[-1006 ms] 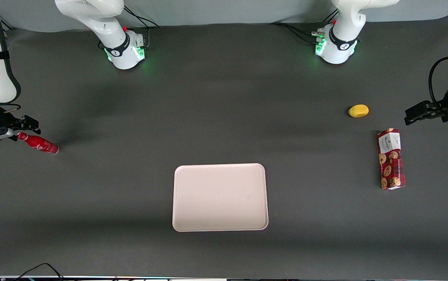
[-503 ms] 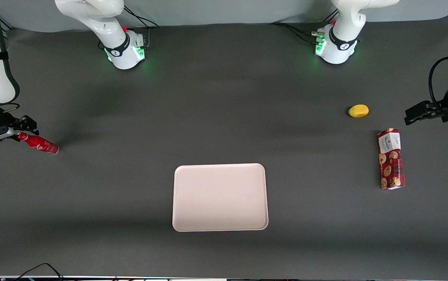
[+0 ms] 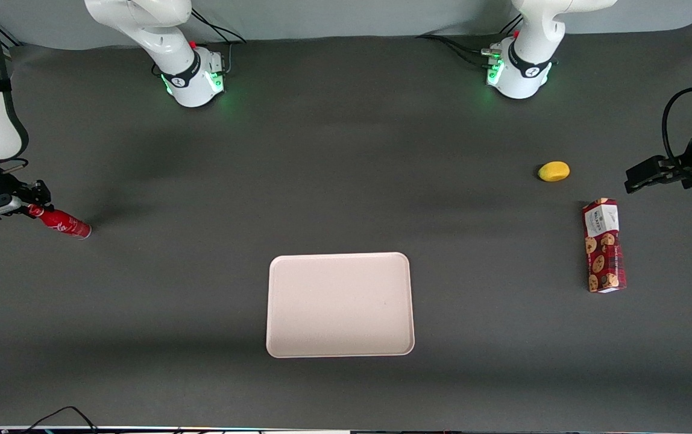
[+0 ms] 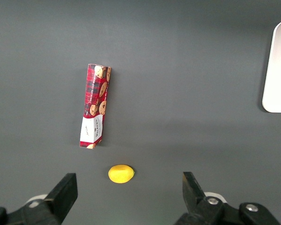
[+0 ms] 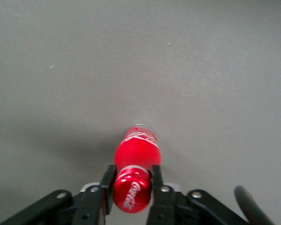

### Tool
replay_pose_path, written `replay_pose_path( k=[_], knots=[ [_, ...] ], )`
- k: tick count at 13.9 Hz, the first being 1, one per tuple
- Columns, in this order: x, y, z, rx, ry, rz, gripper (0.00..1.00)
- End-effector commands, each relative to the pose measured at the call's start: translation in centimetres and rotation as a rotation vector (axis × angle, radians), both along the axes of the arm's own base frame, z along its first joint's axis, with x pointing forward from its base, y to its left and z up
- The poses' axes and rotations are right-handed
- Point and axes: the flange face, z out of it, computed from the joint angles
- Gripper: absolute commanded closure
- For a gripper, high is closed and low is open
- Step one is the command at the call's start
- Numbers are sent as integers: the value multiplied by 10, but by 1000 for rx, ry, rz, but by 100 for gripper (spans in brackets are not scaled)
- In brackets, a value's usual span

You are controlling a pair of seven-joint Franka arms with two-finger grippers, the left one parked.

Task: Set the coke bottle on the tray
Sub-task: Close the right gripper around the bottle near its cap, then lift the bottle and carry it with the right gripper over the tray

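Note:
The coke bottle (image 3: 59, 222), slim and all red with white script, stands with its base on the dark table at the working arm's end. My right gripper (image 3: 34, 205) is at its top, and the fingers press on both sides of the red cap. In the right wrist view the gripper (image 5: 132, 185) is shut on the cap, with the bottle's body (image 5: 136, 150) below it. The pale pinkish-white tray (image 3: 340, 304) lies flat and bare in the middle of the table, nearer to the front camera than the bottle. Its edge also shows in the left wrist view (image 4: 278, 70).
A red cookie box (image 3: 604, 245) lies flat toward the parked arm's end of the table, with a yellow lemon-like fruit (image 3: 554, 171) a little farther from the front camera. Both show in the left wrist view, the box (image 4: 94, 111) and the fruit (image 4: 121, 173).
The gripper's fingers have drawn in around the bottle's cap and now hold it. The bottle, the tray and the other things have stayed in place.

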Motion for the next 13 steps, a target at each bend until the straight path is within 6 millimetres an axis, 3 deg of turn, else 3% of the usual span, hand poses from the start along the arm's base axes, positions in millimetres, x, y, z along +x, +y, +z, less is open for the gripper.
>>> replay_pose_path(
  k=[1, 3, 6, 9, 13],
  knots=[
    [1, -5, 2, 22, 2, 22, 100],
    [8, -5, 14, 48, 25, 30, 100],
    [32, 0, 58, 100, 67, 54, 100],
    [66, 18, 133, 112, 70, 83, 100],
    [96, 67, 246, 61, 68, 71, 100]
  ],
)
